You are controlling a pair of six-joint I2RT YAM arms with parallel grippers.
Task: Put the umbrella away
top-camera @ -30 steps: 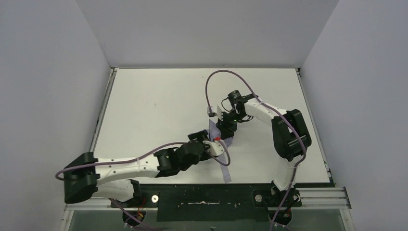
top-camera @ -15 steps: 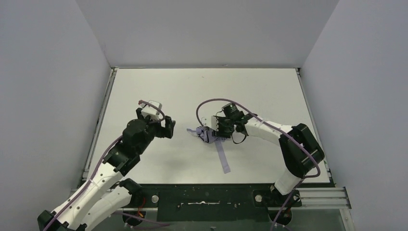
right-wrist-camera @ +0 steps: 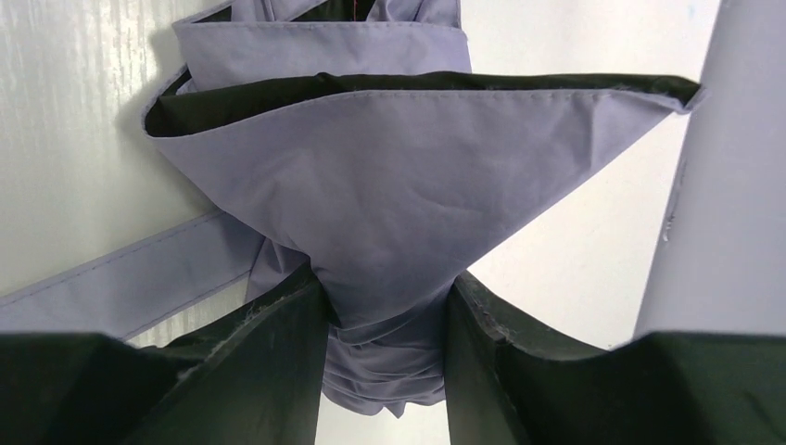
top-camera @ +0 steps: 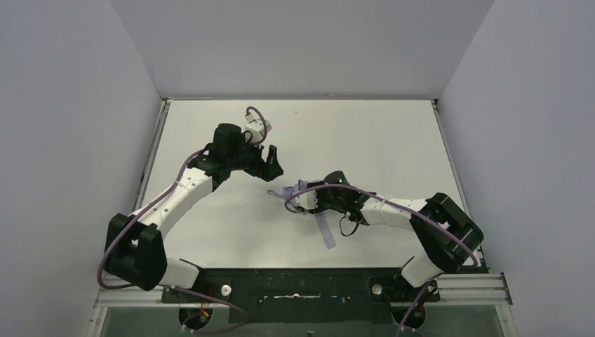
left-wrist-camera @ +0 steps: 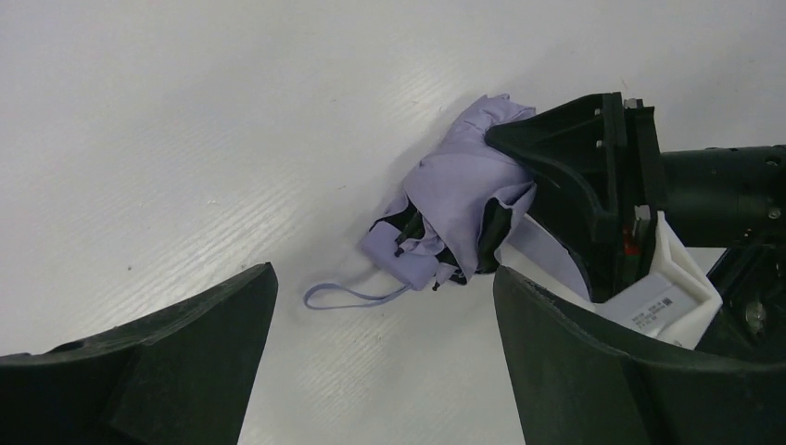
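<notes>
The umbrella [top-camera: 298, 189] lies folded and crumpled on the white table, pale lavender with black lining. My right gripper [top-camera: 310, 200] is shut on its bunched fabric; in the right wrist view both fingers [right-wrist-camera: 278, 371] pinch the canopy [right-wrist-camera: 399, 185]. In the left wrist view the umbrella [left-wrist-camera: 463, 199] shows its lavender knob handle [left-wrist-camera: 403, 261] and thin strap [left-wrist-camera: 348, 297] lying on the table. My left gripper [top-camera: 272, 160] is open and empty, hovering just left of and behind the umbrella, its jaws wide apart around [left-wrist-camera: 385, 371].
A long lavender fabric strip [top-camera: 327, 235] runs from the umbrella toward the near table edge; it also shows in the right wrist view [right-wrist-camera: 130, 278]. Grey walls close the table on the left, back and right.
My left gripper left the umbrella, swung out to the left, then came back toward it from the far left. My right gripper turned nearly in place with the umbrella.
</notes>
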